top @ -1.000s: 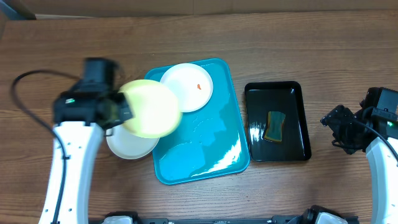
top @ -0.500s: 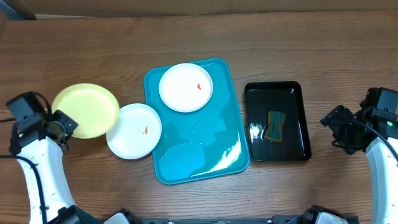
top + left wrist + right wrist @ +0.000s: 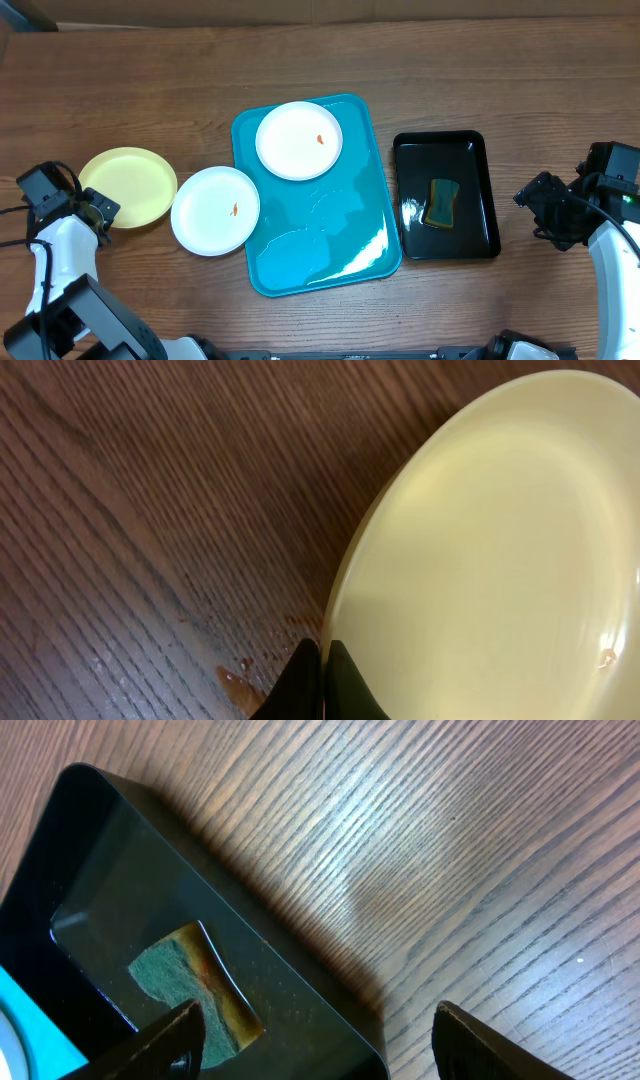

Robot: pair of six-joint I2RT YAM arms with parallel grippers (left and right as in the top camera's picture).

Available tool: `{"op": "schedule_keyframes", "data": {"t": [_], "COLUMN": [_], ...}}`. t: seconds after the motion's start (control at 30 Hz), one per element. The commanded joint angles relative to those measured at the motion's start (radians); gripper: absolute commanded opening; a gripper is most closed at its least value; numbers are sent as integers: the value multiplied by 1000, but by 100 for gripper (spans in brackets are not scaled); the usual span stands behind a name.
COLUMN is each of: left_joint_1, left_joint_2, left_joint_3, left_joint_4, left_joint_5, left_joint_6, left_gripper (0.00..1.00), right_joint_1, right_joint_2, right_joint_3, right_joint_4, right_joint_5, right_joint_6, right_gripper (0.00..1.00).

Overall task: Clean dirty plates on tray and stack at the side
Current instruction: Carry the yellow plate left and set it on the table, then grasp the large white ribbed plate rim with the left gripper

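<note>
Yellow plate [image 3: 128, 187] lies on the table [image 3: 300, 50] left of the turquoise tray [image 3: 340, 240]; my left gripper [image 3: 322, 665] pinches its near rim; right gripper [image 3: 318, 1025] gapes empty; smeared white plate [image 3: 215, 210] lies rightward, nearest my left side.

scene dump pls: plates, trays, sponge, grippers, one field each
yellow plate: on table, left of the blue tray, rim pinched by left gripper
near white plate: orange smear, overlaps blue tray's left edge
far white plate: on blue tray, orange smear
sponge: in black tray
right gripper: open, empty, beside black tray
stack: none yet
</note>
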Motion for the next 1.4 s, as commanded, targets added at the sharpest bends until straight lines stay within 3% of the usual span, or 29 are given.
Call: {"op": "schedule_keyframes", "data": {"t": [0.0, 0.03, 0.07, 0.13, 0.3, 0.5, 0.73, 0.87, 1.03, 1.13, 1.37], "left_joint_1": [9, 9, 9, 9, -2, -80, -334, -463, -565, -546, -452], "left_joint_2": [26, 26, 26, 25, 25, 7, -44, -44, -44, -52, -147], "left_joint_3": [-9, -9, -9, -5, 21, 131, 255, 248, 247, 251, 313], "left_joint_4": [10, 15, 21, 24, 13, -97, -343, -426, -490, -504, -597], "left_joint_5": [-6, 0, 8, 20, 114, 265, 297, 311, 267, 286, 352], "left_joint_6": [-22, -22, -22, -22, 29, 124, 265, 259, 248, 175, 166], "left_gripper": [9, 21, 41, 100, 100, 100, 100, 100, 99, 99, 100], "right_joint_1": [-2, -2, -2, -2, -2, 23, 185, 302, 496, 620, 942], "right_joint_2": [-5, -5, -5, -5, -5, -6, -6, -6, -5, -5, 49], "right_joint_3": [20, 20, 20, 20, 20, 21, 21, 21, 20, 20, 20], "right_joint_4": [3, 3, 3, 2, 7, 21, 15, 10, 32, 104, 419], "right_joint_5": [-6, -6, -6, -6, -72, -347, -338, -338, -403, -450, -383], "right_joint_6": [-7, -7, -7, -10, -106, -301, -317, -342, -342, -274, -87], "right_gripper": [74, 74, 74, 74, 74, 73, 73, 65, 62, 60, 60]}}
